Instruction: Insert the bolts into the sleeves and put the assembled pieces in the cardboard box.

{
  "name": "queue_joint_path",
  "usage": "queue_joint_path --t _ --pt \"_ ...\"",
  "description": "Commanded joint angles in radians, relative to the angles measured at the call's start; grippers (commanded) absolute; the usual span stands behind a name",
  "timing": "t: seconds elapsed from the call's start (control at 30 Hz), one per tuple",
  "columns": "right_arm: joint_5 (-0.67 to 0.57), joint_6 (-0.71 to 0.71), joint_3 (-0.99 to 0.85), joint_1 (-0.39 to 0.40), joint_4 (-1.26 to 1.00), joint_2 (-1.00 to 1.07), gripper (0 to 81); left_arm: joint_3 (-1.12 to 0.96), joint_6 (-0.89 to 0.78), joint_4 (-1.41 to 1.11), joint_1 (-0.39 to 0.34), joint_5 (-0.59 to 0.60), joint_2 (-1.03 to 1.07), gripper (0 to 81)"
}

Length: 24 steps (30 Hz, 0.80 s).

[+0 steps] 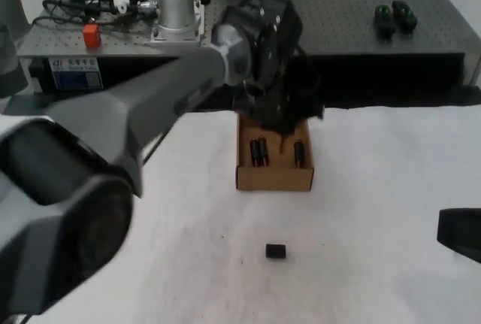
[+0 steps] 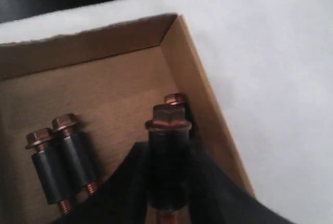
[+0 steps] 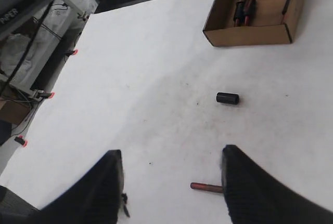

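Two arms work over a white cloth [image 1: 376, 211] spread on the bench. Largest in the high view is the left arm [image 1: 143, 113]. It stretches from the near left corner forward to the cardboard box [image 1: 274, 177], with its wrist bent down so that the left gripper [image 1: 276, 117] hangs over the box's far end. The left wrist view shows this gripper clamped on an assembled piece [image 2: 168, 122]. Its dark fingers [image 2: 210, 187] press the black sleeve from both sides, and the copper-coloured bolt head stands out past them. The threaded tip shows at the other end. This held piece is still above the box floor, over the middle.

The right gripper [image 3: 171, 193] sits low over the near right of the cloth, well apart from the box. Its two fingers [image 3: 101, 193] are spread wide with nothing between them.

The box is open on top and holds three more assembled pieces. A pair [image 1: 259, 151] lies side by side, touching, and a third piece [image 1: 299, 152] lies apart from them by the opposite wall.

Between the box and the right gripper, a loose sleeve [image 3: 228, 98] lies on its side on the cloth. Smallest is a bare bolt [image 3: 204, 186], which lies by one right finger with one end hidden behind it.
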Motion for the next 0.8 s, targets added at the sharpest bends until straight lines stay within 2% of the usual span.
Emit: queue_joint_path --t 0.0,0.1,0.27,0.33,0.43,0.57,0.67,0.77 --pt "0.001 -0.011 -0.005 -0.003 0.003 -0.007 41.8 -0.065 -0.014 0.082 0.009 -0.028 0.049 0.3" --pt "0.001 -0.011 -0.005 -0.003 0.007 -0.007 41.8 -0.065 -0.032 0.119 0.013 -0.028 0.056 6.6" --pt "0.001 -0.011 -0.005 -0.003 0.007 -0.007 41.8 -0.069 -0.032 0.135 0.017 -0.02 0.042 31.8" --pt "0.001 -0.011 -0.005 -0.003 0.007 -0.007 41.8 -0.069 -0.02 0.156 0.017 -0.02 0.014 36.7" --pt "-0.002 -0.011 -0.005 -0.003 0.011 -0.001 41.8 -0.069 0.037 0.225 0.017 -0.034 -0.057 36.1" --pt "-0.027 -0.011 -0.005 -0.003 0.018 0.019 41.8 -0.05 0.397 0.337 -0.01 -0.102 -0.162 32.1" --pt "-0.029 -0.011 -0.005 -0.003 0.018 0.03 41.8 -0.005 0.669 0.418 -0.051 -0.04 -0.22 32.0" --pt "-0.029 -0.033 -0.005 -0.003 0.018 0.037 41.8 0.065 0.818 0.473 -0.094 0.027 -0.24 32.1"
